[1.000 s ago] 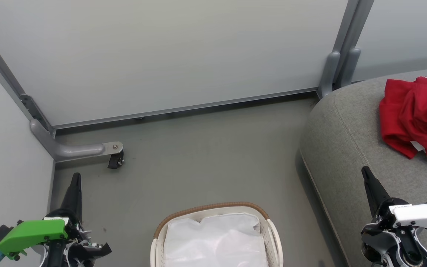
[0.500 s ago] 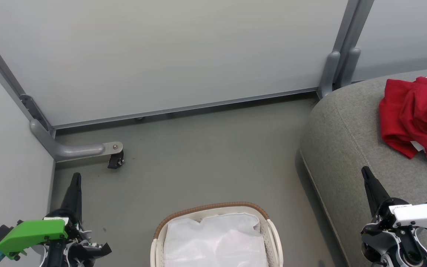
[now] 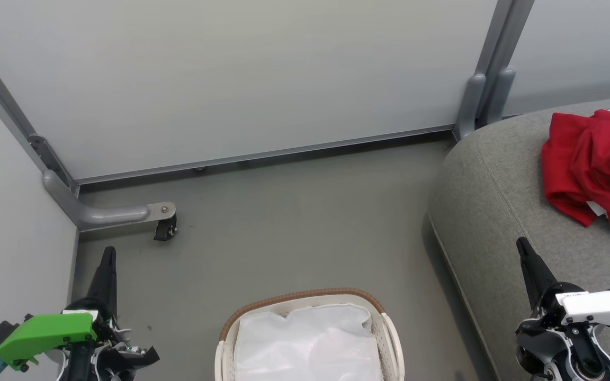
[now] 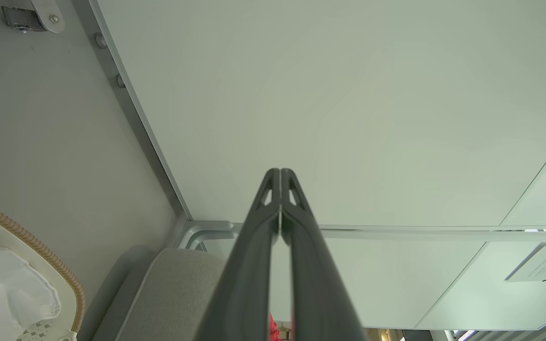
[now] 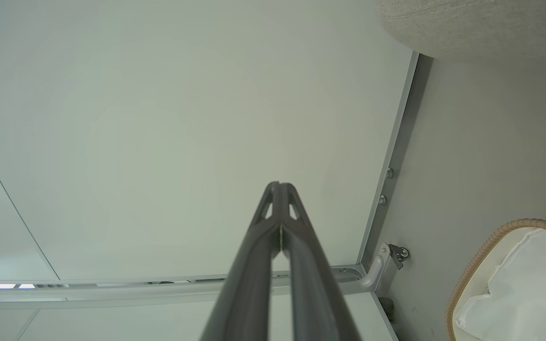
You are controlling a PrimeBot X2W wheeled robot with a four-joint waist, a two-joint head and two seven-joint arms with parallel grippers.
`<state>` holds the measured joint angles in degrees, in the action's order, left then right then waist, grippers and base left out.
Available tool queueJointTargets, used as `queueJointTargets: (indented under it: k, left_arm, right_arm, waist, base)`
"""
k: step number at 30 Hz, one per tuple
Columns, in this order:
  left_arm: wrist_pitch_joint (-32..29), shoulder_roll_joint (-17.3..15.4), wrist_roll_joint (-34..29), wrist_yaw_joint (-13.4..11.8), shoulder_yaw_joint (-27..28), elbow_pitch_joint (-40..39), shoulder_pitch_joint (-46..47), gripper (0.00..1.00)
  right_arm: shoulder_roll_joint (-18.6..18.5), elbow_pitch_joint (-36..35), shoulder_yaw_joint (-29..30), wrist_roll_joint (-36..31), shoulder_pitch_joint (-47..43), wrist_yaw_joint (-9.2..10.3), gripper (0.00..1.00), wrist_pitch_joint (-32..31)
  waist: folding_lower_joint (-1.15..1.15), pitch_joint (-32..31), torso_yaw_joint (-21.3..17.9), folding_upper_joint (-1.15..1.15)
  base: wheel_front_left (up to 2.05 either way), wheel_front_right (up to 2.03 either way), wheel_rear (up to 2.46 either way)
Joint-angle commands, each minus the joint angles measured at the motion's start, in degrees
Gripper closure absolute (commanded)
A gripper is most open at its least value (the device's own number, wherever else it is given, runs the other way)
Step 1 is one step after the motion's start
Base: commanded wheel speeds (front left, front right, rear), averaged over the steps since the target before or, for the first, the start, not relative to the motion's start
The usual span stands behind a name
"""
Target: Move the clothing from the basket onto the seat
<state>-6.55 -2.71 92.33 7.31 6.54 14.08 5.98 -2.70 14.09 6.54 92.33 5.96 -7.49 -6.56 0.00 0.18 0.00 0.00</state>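
The red clothing (image 3: 593,164) with white trim lies crumpled on the grey seat (image 3: 495,201) at the right edge of the head view. The oval basket (image 3: 387,328) with a brown woven rim stands on the floor at bottom centre, holding just its white liner (image 3: 305,341). My left gripper (image 3: 108,253) is shut and empty at the lower left, left of the basket. My right gripper (image 3: 521,243) is shut and empty at the lower right, over the seat's front part. Both wrist views show fingertips pressed together, left (image 4: 280,171) and right (image 5: 279,184).
Pale partition panels (image 3: 262,79) wall in the back and left. A grey bracket foot with a black caster (image 3: 166,228) juts onto the floor at the left. A grey upright post (image 3: 487,74) stands behind the seat. Open grey floor (image 3: 294,227) lies between basket and wall.
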Motion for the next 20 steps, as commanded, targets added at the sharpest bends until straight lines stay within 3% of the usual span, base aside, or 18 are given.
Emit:
queueJointTargets:
  k: [1,20]
  left_arm:
    - [-0.17,-0.31,0.17,0.37,0.11,-0.12,0.57,1.00]
    - [-0.16,-0.31,0.18,0.37,0.10,-0.12,0.57,1.00]
  right_arm:
    - [-0.34,-0.22,0.10,0.18,0.48,0.00,1.00,-0.15]
    - [-0.34,-0.22,0.10,0.18,0.47,0.00,1.00,-0.14]
  waist:
    - [0.00,0.00,0.00,0.00]
    - [0.00,0.00,0.00,0.00]
  base:
    - [0.00,0.00,0.00]
    - [0.00,0.00,0.00]
